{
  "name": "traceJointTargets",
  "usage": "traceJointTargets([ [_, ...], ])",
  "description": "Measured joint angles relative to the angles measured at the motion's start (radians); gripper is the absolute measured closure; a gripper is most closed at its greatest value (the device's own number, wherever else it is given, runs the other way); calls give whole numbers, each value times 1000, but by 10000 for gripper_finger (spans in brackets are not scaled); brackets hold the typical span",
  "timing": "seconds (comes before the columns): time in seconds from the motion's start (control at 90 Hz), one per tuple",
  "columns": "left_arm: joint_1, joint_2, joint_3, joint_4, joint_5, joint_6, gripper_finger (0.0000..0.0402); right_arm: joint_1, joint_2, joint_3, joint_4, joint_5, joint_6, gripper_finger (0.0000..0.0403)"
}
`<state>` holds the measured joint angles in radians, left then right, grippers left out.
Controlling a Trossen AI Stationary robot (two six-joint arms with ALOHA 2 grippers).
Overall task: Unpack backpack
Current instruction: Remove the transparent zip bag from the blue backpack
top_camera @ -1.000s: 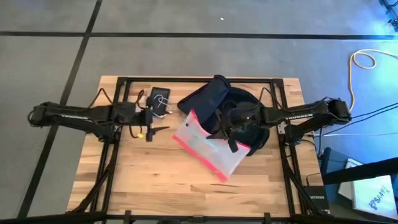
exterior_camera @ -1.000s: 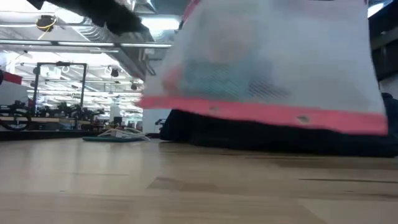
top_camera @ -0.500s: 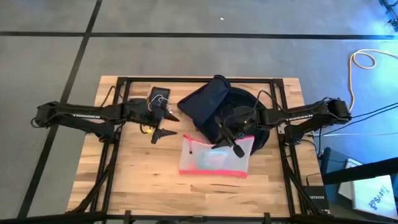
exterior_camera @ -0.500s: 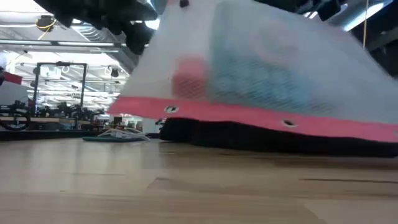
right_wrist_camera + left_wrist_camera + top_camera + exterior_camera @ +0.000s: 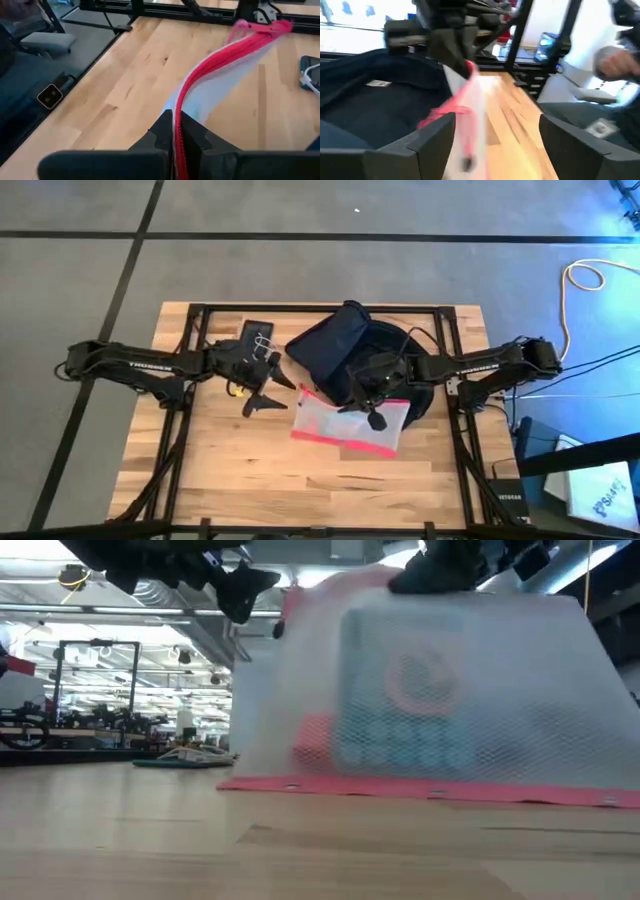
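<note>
Over the last second the pouch point(image 5: 345, 425) has swung from a tilted, hanging pose, overlapping the front of the backpack point(image 5: 345, 352), down to a flatter one, and now its lower red edge lies on the bench point(image 5: 200, 470), as the low view shows. In the same time the left arm has reached inward, from beside the phone point(image 5: 256, 335) toward the pouch. I judge from this that the pouch is already out of the backpack and is now being set down or handed over, so this item of the unpacking is almost done. The right end effector point(image 5: 372, 408) is closed tightly on the upper red zip edge of the pouch; in the right wrist view its fingers point(image 5: 165, 131) press the red band between them with almost no gap. The left end effector point(image 5: 268, 392) is wide open and holds nothing; in its own wrist view the two fingers stand apart on either side of the near corner of the pouch, but I cannot tell if they touch it. The backpack lies open at the back middle of the bench, under the right arm, and just behind the pouch.
</note>
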<state>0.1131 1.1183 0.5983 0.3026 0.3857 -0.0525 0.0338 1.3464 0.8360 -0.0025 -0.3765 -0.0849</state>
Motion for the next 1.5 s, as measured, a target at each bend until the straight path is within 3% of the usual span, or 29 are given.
traceJointTargets([
  [0.111, 17, 3, 0, -65, -146, 7, 129, 8, 0, 0, 5, 0, -2, 403],
  [0.189, 35, 3, 0, -118, -195, 8, 129, 13, 0, 0, -2, 0, -5, 403],
  [0.678, 35, 160, -1, 33, -52, -59, 129, 12, 0, 0, 0, 2, -10, 403],
  [0.944, 24, 167, -1, 170, -51, -53, 129, 12, 0, 0, 0, 20, -10, 403],
  [1.3, 22, 210, 0, 156, -74, -86, 130, 12, 0, 0, 2, 47, -10, 403],
  [1.5, 23, 231, 0, 161, -100, -79, 185, 12, 0, -1, 4, 51, -10, 403],
])
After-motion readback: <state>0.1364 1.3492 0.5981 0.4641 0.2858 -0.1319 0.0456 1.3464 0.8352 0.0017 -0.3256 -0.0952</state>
